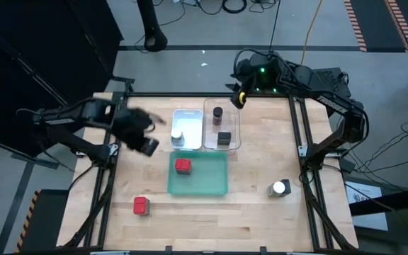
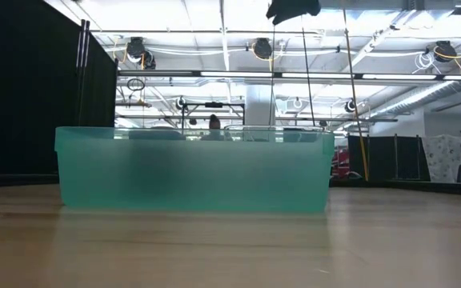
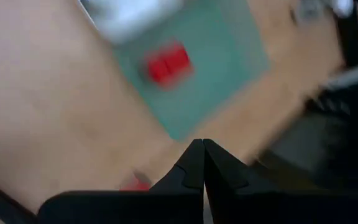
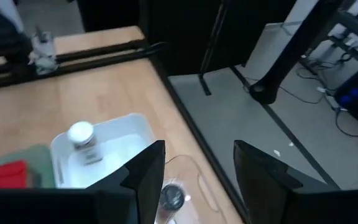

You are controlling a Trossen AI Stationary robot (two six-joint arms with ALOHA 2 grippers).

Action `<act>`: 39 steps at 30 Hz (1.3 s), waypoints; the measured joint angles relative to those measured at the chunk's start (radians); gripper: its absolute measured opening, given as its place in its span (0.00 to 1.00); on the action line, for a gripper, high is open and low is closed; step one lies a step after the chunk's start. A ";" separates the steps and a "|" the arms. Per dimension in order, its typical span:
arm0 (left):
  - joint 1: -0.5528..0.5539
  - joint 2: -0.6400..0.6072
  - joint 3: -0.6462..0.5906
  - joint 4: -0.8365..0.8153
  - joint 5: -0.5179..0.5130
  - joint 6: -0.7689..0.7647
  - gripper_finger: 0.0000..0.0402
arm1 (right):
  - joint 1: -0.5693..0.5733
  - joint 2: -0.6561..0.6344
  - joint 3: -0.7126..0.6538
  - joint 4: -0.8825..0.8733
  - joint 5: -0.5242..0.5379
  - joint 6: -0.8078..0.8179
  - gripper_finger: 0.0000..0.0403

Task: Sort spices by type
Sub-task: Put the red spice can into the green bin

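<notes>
We are partway through the sorting, judging by how the spices lie. In the high view, one white-lidded jar (image 1: 176,134) is sitting in the white tray (image 1: 188,115), the brown dark-lidded jar (image 1: 218,112) and a dark grey tin (image 1: 224,138) are sharing the clear tray (image 1: 235,127), and one red tin (image 1: 183,166) is lying in the green tray (image 1: 211,184).

Three pieces are waiting loose on the bench (image 1: 211,219) — a second red tin (image 1: 141,205) near the front left, and a second white-lidded jar (image 1: 280,188) and a second dark grey tin out on the right, well apart from the trays. We are seeing two grey tins.

Our left gripper (image 1: 148,145) is hanging over the bench just left of the white tray, its jaws clenched together on nothing, as the left wrist view shows. Our right gripper (image 1: 240,97) is waiting at the back edge near the clear tray, jaws released and empty.

We are guessing the loose red tin belongs with its twin in the green tray, and the loose jar with the other in the white one.
</notes>
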 joint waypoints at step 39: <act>-0.728 0.130 -0.345 0.130 -0.103 -1.249 0.19 | -0.115 0.146 0.000 0.239 -0.115 -0.056 0.43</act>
